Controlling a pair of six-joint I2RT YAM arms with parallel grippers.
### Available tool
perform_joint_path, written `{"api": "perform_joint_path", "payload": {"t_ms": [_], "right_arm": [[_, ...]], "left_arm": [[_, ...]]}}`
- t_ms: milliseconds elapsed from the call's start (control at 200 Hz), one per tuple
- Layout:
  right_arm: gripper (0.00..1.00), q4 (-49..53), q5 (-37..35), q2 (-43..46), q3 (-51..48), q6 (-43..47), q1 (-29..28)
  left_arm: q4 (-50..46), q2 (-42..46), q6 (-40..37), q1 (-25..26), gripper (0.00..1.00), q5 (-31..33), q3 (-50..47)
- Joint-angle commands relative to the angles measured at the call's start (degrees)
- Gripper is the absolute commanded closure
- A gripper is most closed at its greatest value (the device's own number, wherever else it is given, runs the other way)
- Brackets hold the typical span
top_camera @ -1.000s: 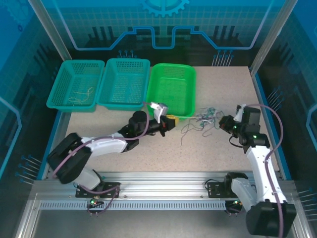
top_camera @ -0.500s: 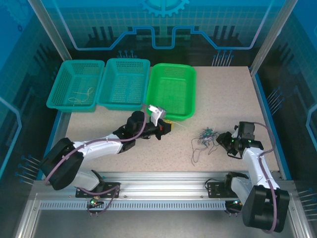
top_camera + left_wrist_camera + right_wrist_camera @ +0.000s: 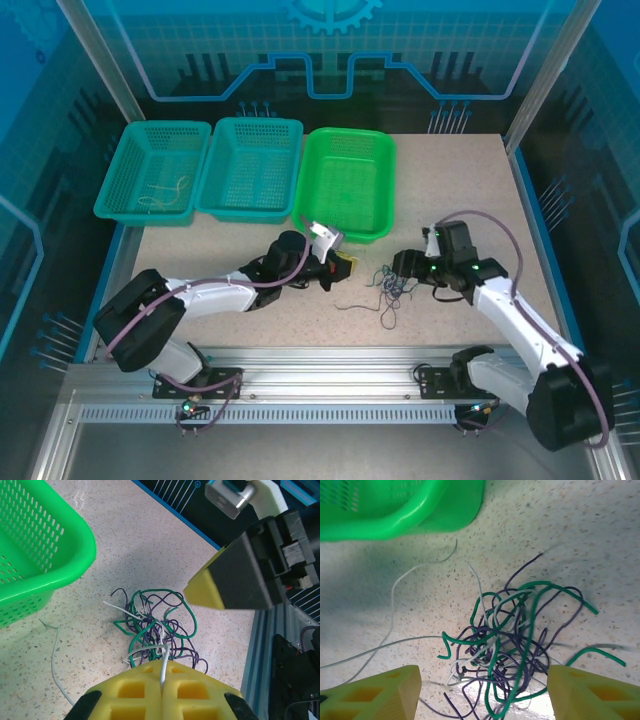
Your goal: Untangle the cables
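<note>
1. The cables [image 3: 390, 290] lie as one knotted bunch of green, dark purple and white strands on the speckled desk [image 3: 460, 190]. The bunch is toward the front, near the right front corner of the green basket [image 3: 345, 185].
2. The left gripper [image 3: 345, 266] sits just left of the bunch, with its yellow fingers [image 3: 130, 690] pressed together and no gap between them. One white cable [image 3: 163, 657] runs from the bunch straight into the seam between them (pinched there, as far as the left wrist view shows).
3. The right gripper [image 3: 398, 268] is at the right side of the bunch, low over the desk, with its jaws spread wide and holding nothing. In the right wrist view the knot lies between its two yellow fingertips [image 3: 380, 695].
4. A thin pale strand [image 3: 395, 592] curves from the left gripper's side across the desk, below the green basket's wall.
5. At the far left, the left teal basket [image 3: 118, 175] holds a pale curly wire [image 3: 165, 190]. The middle teal basket [image 3: 250, 170] stands between it and the green one.
</note>
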State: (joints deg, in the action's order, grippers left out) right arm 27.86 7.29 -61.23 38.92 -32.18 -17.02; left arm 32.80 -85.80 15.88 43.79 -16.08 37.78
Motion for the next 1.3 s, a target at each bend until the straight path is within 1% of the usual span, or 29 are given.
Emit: {"api": "perform_joint_path", "payload": {"t_ms": [0, 100, 160, 240, 305, 365, 405, 450, 480, 520, 525, 620, 740, 835, 930, 976, 1036, 1096, 1156, 1231, 1296], "right_arm": [[0.33, 2.03, -9.71, -4.87, 5.25, -1.92, -6.34], [0.32, 3.10, -17.64, -9.58, 7.23, -2.75, -10.88], [0.31, 2.83, -21.83, -12.34, 7.30, -2.46, -12.47], [0.32, 3.14, -23.38, -17.15, 7.95, -1.92, -12.76], [0.36, 3.89, -24.11, -20.54, 8.70, -1.92, -12.78], [0.45, 4.74, -24.66, -22.82, 9.30, -2.07, -12.54], [0.54, 5.25, -25.50, -23.38, 9.34, -2.25, -12.23], [0.68, 5.45, -26.38, -23.25, 8.85, -2.27, -11.20], [0.82, 5.39, -26.78, -22.64, 8.34, -2.31, -10.17], [1.00, 5.11, -26.84, -21.47, 7.11, -2.44, -7.88], [1.00, 5.06, -26.78, -21.38, 6.99, -2.44, -7.43], [1.00, 3.28, -24.39, -16.96, 3.15, -2.64, 0.86], [1.00, -0.94, -19.54, -10.81, -2.59, -3.86, 14.86], [1.00, -3.57, -13.93, -8.86, -5.82, -5.57, 26.30], [1.00, -6.48, -7.32, -8.62, -8.15, -6.66, 35.27], [1.00, -7.02, -5.19, -9.04, -8.19, -6.40, 37.12], [1.00, -7.45, -2.60, -9.58, -7.51, -5.14, 36.63], [1.00, -7.99, 0.17, -10.29, -6.64, -4.15, 33.79], [1.00, -8.34, 1.90, -10.37, -5.52, -1.88, 29.66], [1.00, -6.39, 1.57, -9.71, -3.24, -0.35, 24.98], [1.00, -6.17, 3.13, -8.14, -1.90, 1.16, 21.66]], "left_arm": [[-0.17, 1.86, -2.36, 0.46, 1.00, 1.51, -0.79], [-0.12, 2.31, -2.52, 0.42, 1.00, 1.82, -1.04], [-0.22, 2.74, -2.60, 0.52, 1.00, 1.92, -1.13], [-0.60, 3.85, -3.02, 0.53, 1.00, 2.34, -1.35], [-1.52, 5.33, -3.78, 0.51, 1.00, 3.43, -1.63], [-3.27, 7.40, -4.67, 0.43, 1.00, 5.32, -1.83], [-5.49, 9.04, -5.70, 0.42, 1.00, 6.75, -1.64], [-9.87, 11.37, -7.47, 0.47, 1.00, 8.30, -0.87], [-13.11, 12.76, -8.65, 0.43, 1.00, 9.71, -0.17], [-17.16, 14.82, -9.79, 0.36, 1.00, 12.38, 0.42], [-17.55, 15.07, -9.89, 0.35, 1.00, 12.69, 0.44], [-25.23, 20.44, -10.05, -1.01, 1.00, 18.66, 0.19], [-33.31, 27.17, -6.26, -4.89, 1.00, 24.21, -1.14], [-38.40, 31.02, -3.81, -7.93, 1.00, 27.17, -2.23], [-40.90, 33.40, -1.48, -10.15, 1.00, 28.46, -3.54], [-40.75, 33.93, -0.66, -10.52, 1.00, 28.27, -4.39], [-39.00, 33.71, -0.30, -10.48, 1.00, 25.80, -5.11], [-34.68, 32.18, -0.71, -10.44, 1.00, 19.89, -6.31], [-28.51, 30.21, -1.49, -9.90, 1.00, 12.91, -7.45], [-21.28, 27.66, -4.15, -7.46, 1.00, 6.62, -7.61], [-16.59, 25.15, -7.23, -4.39, 0.88, 3.53, -6.50]]}}
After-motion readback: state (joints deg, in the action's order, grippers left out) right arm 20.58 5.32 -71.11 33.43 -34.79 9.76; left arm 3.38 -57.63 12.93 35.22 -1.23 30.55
